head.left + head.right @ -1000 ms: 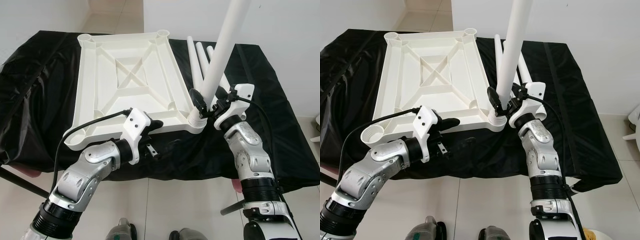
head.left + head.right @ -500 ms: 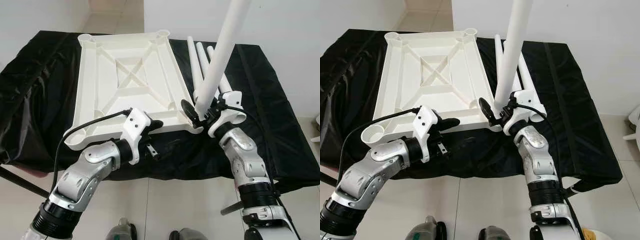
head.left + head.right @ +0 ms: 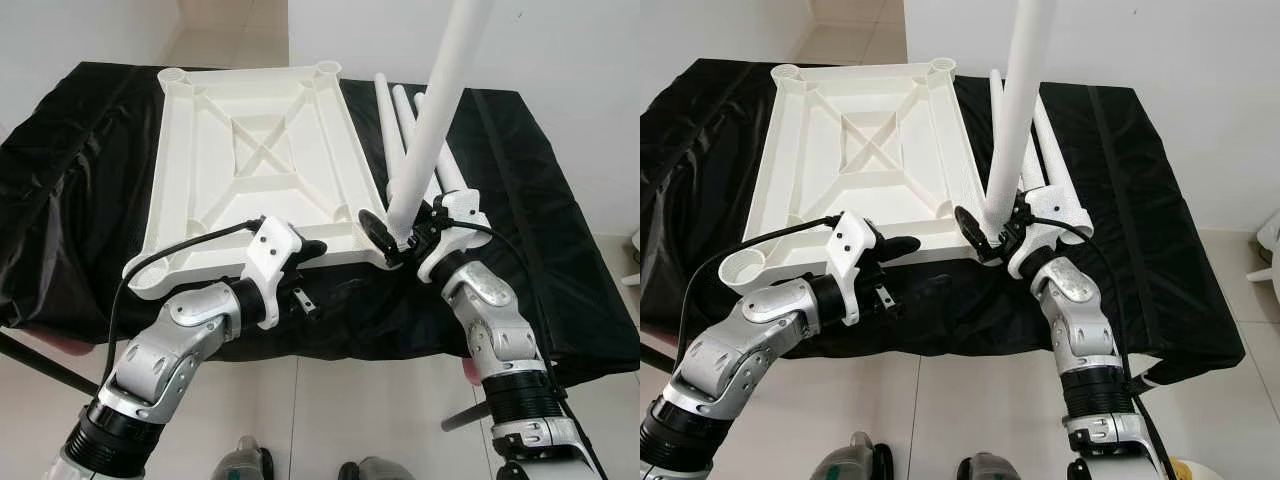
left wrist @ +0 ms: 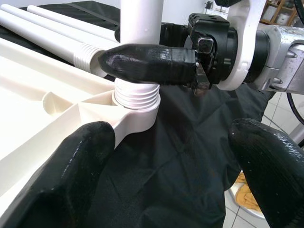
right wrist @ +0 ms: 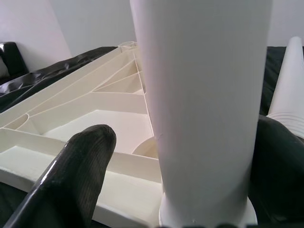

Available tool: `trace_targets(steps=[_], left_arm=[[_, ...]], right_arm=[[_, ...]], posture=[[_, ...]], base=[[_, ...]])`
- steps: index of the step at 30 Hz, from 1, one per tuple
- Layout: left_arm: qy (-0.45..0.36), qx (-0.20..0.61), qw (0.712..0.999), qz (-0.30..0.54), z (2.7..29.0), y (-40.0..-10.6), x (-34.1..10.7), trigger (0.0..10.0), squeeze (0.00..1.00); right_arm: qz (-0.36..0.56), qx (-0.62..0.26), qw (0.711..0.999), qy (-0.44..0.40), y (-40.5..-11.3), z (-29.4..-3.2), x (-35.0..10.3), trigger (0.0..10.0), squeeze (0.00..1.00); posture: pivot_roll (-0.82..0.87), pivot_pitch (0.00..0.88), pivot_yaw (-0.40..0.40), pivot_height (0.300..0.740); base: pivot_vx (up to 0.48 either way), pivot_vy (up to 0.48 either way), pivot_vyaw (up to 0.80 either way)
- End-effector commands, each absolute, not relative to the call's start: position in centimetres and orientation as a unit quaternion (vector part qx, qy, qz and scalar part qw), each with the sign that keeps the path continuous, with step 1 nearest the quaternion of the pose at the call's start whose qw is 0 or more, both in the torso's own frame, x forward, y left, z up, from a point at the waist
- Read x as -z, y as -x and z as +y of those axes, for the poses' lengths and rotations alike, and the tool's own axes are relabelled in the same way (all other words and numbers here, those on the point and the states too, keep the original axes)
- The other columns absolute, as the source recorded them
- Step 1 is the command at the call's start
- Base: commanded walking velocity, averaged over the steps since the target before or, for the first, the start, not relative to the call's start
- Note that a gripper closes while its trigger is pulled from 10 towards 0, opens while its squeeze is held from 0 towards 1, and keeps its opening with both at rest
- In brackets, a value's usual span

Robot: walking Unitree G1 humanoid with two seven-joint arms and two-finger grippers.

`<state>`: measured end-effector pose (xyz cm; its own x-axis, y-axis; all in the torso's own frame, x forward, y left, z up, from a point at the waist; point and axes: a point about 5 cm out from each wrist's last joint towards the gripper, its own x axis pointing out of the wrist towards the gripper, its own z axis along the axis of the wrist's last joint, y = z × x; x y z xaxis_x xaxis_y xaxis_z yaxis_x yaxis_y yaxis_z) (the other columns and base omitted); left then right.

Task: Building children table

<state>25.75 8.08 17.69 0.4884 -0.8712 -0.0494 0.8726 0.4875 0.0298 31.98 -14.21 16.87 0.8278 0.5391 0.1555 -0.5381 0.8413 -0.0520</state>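
**Background stuff around my work**

Black cloth (image 3: pixel 90 200) drapes whatever sits under it, wrinkled, hanging over the near edge. Pale tiled floor (image 3: pixel 330 400) below me. White wall (image 3: pixel 560 50) behind. Yellowish object (image 4: pixel 244 187) on floor, unclear.

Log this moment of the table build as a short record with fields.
Workpiece: white plastic tabletop, upside down on black cloth
Standing leg: white tube leg, threaded end in near right corner socket
Spare legs: white tubes lying on cloth, right of tabletop
Right gripper: fingers around leg base
Left gripper: open at tabletop's near edge
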Motion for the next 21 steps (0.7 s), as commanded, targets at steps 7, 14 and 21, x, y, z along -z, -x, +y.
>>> trace_targets(steps=[7, 14, 21], left_arm=[[-0.032, 0.524, 0.851, 0.007, 7.8, -25.4, -18.1, 10.0, 0.00], [-0.032, 0.527, 0.849, 0.008, 7.7, -25.4, -18.0, 10.0, 0.00], [-0.031, 0.528, 0.849, 0.007, 7.6, -25.4, -18.1, 10.0, 0.00]], right_arm=[[-0.083, -0.264, 0.961, 0.001, -32.3, -14.8, -16.9, 10.0, 0.00], [-0.082, -0.257, 0.963, 0.004, -32.5, -15.2, -16.8, 10.0, 0.00], [-0.087, -0.242, 0.966, 0.000, -33.1, -15.7, -16.9, 10.0, 0.00]], posture=[[0.00, 0.071, 0.007, 0.740], [-0.01, 0.077, 0.010, 0.740], [-0.01, 0.077, 0.010, 0.740]], base=[[0.000, 0.000, 0.00], [0.000, 0.000, 0.00], [0.000, 0.000, 0.00]])
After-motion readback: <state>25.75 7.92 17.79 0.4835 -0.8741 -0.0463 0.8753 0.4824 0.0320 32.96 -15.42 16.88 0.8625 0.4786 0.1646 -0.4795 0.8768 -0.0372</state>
